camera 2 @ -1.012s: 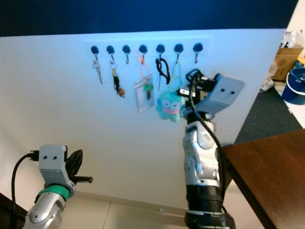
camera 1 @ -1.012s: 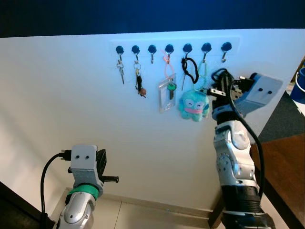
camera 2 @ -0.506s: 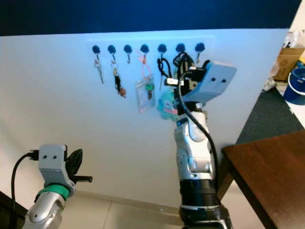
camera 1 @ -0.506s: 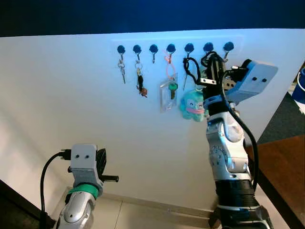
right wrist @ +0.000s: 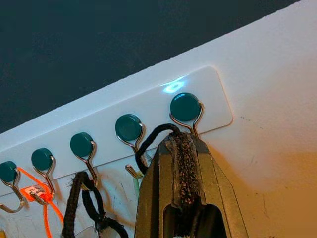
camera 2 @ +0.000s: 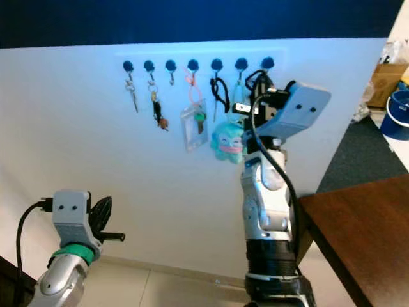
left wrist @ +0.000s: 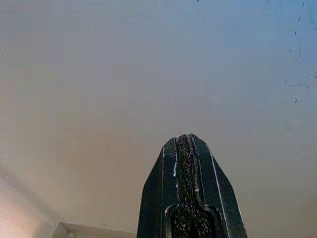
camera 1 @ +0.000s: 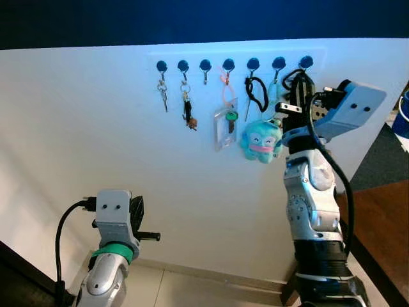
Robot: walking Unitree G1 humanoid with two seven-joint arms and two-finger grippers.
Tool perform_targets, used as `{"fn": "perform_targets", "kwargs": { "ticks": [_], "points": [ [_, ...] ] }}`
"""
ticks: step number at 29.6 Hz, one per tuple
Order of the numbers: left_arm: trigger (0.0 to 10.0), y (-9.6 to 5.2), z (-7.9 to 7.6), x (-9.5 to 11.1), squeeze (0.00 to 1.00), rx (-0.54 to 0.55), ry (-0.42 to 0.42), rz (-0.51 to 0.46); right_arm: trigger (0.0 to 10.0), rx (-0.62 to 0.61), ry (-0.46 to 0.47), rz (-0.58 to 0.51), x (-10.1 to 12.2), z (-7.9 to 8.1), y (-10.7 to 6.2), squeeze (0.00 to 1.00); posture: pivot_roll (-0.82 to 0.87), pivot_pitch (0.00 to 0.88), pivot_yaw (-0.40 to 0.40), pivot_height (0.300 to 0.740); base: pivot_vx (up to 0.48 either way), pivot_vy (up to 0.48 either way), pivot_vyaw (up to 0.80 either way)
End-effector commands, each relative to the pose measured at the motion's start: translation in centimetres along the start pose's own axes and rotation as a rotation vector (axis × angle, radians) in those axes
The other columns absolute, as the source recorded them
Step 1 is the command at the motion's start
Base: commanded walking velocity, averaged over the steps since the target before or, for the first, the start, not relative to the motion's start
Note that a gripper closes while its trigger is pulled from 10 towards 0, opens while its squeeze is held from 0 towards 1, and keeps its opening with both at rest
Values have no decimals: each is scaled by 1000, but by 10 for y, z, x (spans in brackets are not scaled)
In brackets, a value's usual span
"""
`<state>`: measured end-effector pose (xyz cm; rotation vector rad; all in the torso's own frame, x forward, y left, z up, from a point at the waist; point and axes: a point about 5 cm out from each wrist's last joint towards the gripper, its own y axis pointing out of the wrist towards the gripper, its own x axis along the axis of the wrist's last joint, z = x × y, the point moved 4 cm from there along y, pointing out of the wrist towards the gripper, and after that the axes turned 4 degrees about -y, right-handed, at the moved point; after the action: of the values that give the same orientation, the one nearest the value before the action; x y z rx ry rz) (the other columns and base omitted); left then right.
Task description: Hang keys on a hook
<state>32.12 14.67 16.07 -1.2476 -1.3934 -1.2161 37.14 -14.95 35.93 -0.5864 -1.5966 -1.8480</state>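
White wall fills the background. Right gripper (right wrist: 182, 141) has its jaws clamped on a black cord loop (right wrist: 156, 133), raised just below the rightmost hook (right wrist: 185, 107). Left gripper (left wrist: 184, 148) hangs low left, jaws together.

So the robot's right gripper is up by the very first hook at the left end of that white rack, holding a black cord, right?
Not quite: the right gripper, shut on the black cord, is by the last teal-capped hook at the right end of the white hook rack, not the left. The right wrist view shows it.
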Motion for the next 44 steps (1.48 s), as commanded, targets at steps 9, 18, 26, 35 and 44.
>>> {"fn": "perform_targets", "kwargs": {
  "ticks": [9,18,26,35,44],
  "points": [
    [10000,-1,5,-4,0,2,12,22,10000,-45,0,4,0,-11,2,0,-106,83,215,740,0,0,0],
    [10000,-4,9,-5,0,16,16,27,10000,-112,-9,87,-21,-24,-14,0,-97,89,211,740,0,0,0],
    [10000,-5,8,-6,0,14,18,32,10000,-162,-14,135,-32,-34,-29,0,-94,96,216,740,0,0,0],
    [10000,-4,4,-1,0,-8,-7,-1,10000,-41,35,69,-17,-13,-22,0,-94,96,216,740,0,0,0],
    [10000,-19,-42,38,0,-326,-168,-170,10000,65,67,74,-17,4,-23,0,-98,97,212,740,0,0,0]
  ]
}}
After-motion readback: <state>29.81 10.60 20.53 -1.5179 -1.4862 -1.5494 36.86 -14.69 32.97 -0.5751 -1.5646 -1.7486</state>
